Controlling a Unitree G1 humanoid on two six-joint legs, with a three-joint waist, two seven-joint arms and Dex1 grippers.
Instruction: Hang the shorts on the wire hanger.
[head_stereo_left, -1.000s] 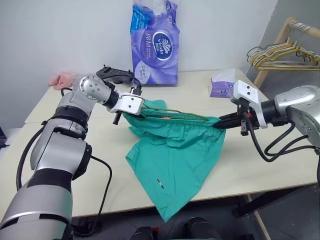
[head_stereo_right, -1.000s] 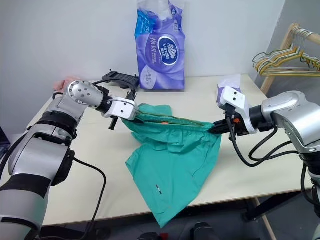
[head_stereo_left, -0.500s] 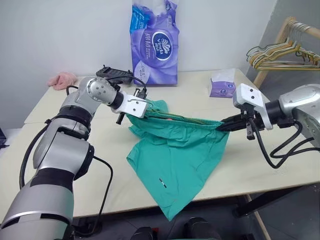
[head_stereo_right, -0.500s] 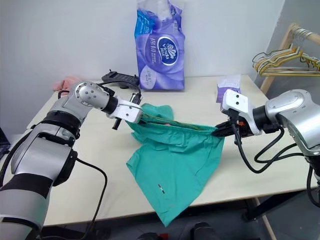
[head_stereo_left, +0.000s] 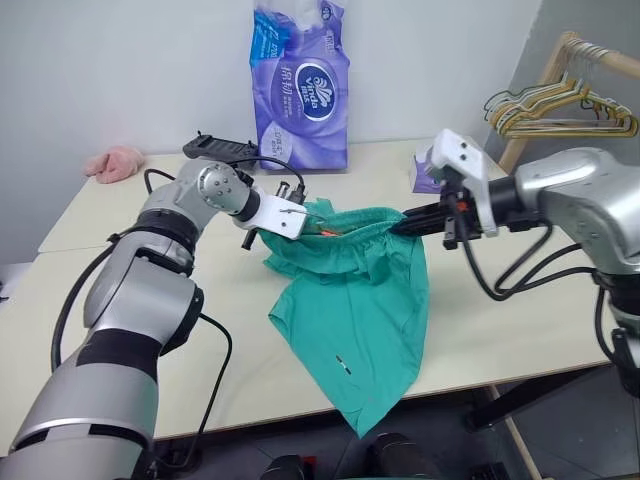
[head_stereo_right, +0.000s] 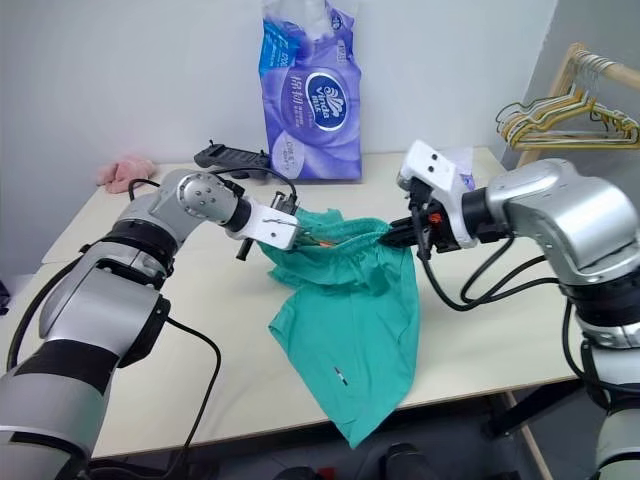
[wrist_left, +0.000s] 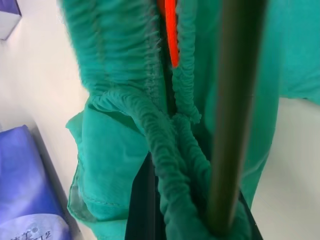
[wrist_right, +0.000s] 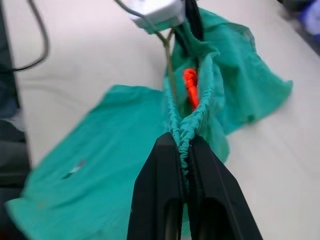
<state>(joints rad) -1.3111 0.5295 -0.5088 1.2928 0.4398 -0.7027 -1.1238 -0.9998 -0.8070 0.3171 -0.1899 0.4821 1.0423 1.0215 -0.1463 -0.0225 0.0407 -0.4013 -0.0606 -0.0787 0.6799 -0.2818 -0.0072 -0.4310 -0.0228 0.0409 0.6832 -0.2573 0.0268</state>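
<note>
The teal shorts (head_stereo_left: 365, 300) hang by their waistband between my two grippers, and their legs drape down over the table's front edge. My left gripper (head_stereo_left: 303, 214) is shut on the thin wire hanger (wrist_left: 235, 115), with the gathered waistband bunched around it. The wire (wrist_right: 169, 65) runs from that gripper into the shorts' opening, and most of it is hidden by the fabric. My right gripper (head_stereo_left: 398, 226) is shut on the waistband's other end, its fingers (wrist_right: 165, 185) pinching the elastic. An orange cord (wrist_right: 190, 87) shows inside the waist.
A tall purple tissue pack (head_stereo_left: 300, 85) stands at the back of the cream table (head_stereo_left: 150, 300), with a black device (head_stereo_left: 215, 150) and a pink fluffy cloth (head_stereo_left: 113, 162) to its left. A small purple pack (head_stereo_left: 425, 175) lies back right. A bunch of hangers (head_stereo_left: 560, 105) hangs on a wooden frame.
My right gripper has moved left toward the left gripper, so the stretched waistband has gone slack and bunched. The shorts hang narrower. The whole view has also shifted.
</note>
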